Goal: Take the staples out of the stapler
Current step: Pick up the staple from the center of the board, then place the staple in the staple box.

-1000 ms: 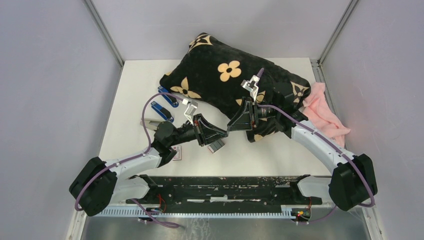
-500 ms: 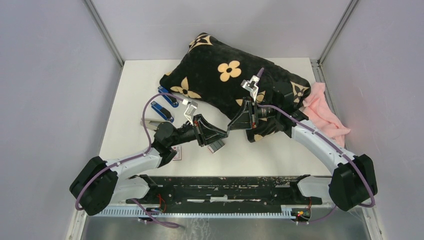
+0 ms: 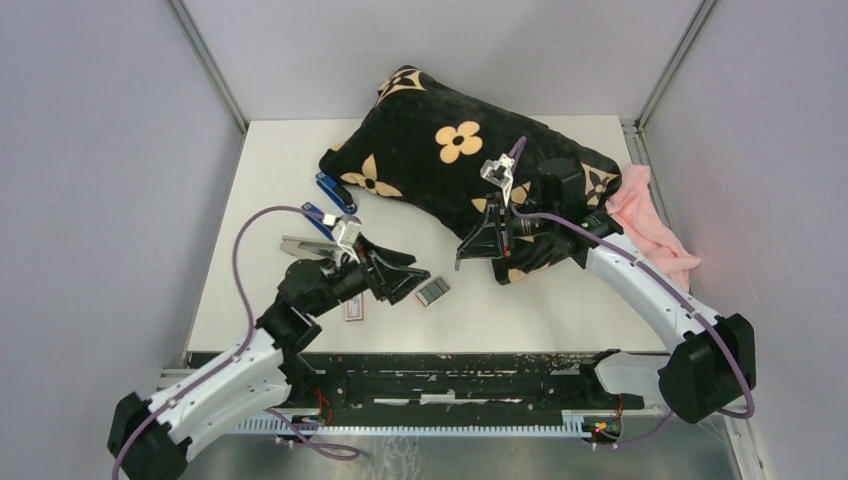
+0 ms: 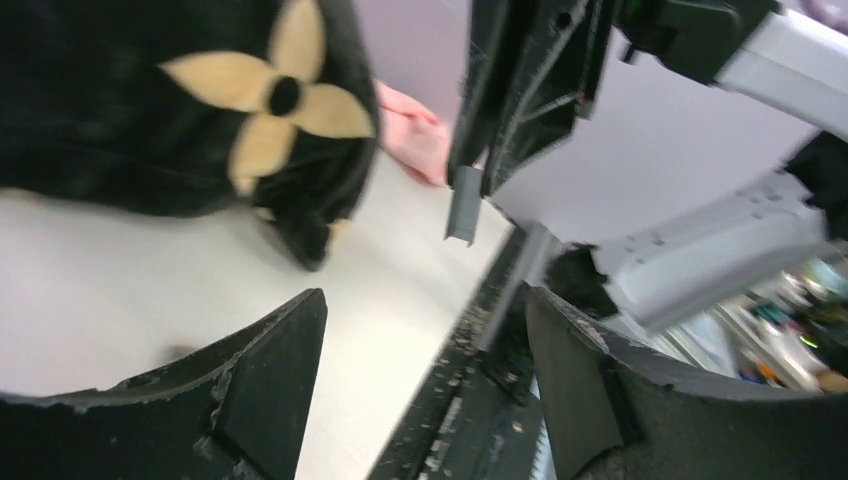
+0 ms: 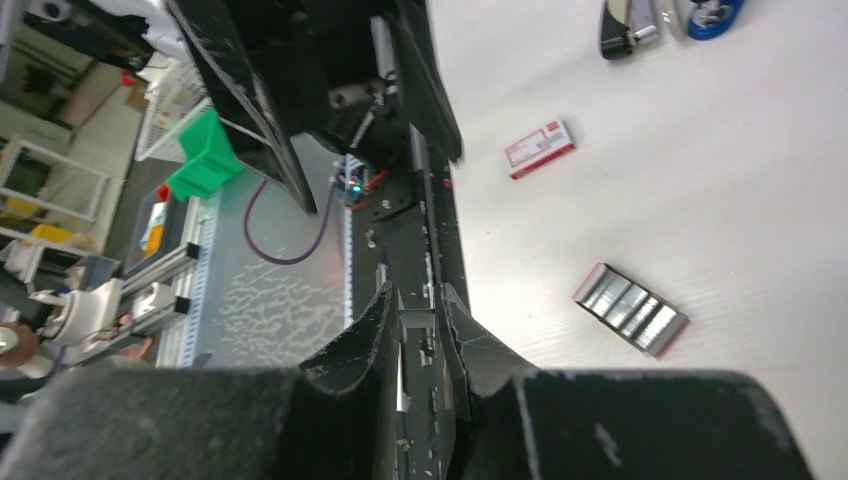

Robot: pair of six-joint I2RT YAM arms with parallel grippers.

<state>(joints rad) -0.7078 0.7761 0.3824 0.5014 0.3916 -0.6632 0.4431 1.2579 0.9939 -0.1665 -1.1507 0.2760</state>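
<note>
My right gripper (image 3: 470,255) hangs over the table's middle, shut on a short grey strip of staples (image 5: 418,327); the same staples (image 4: 462,204) dangle from its tips in the left wrist view. A small open tray of more staples (image 3: 432,291) (image 5: 630,309) lies flat on the table just below it. To the tray's left my left gripper (image 3: 400,279) (image 4: 425,310) stands open, nothing between its fingers. Two blue staplers (image 3: 336,192) (image 3: 318,215) and a silvery stapler (image 3: 305,247) lie at the far left.
A black flowered pillow (image 3: 450,160) fills the back of the table, right behind my right arm. A pink cloth (image 3: 650,225) lies at the right edge. A small white-and-red box (image 3: 354,309) (image 5: 539,148) sits beside my left wrist.
My left gripper has opened and drawn back to the left, leaving the tray of staples on the table. My right gripper has closed further and shifted slightly left.
</note>
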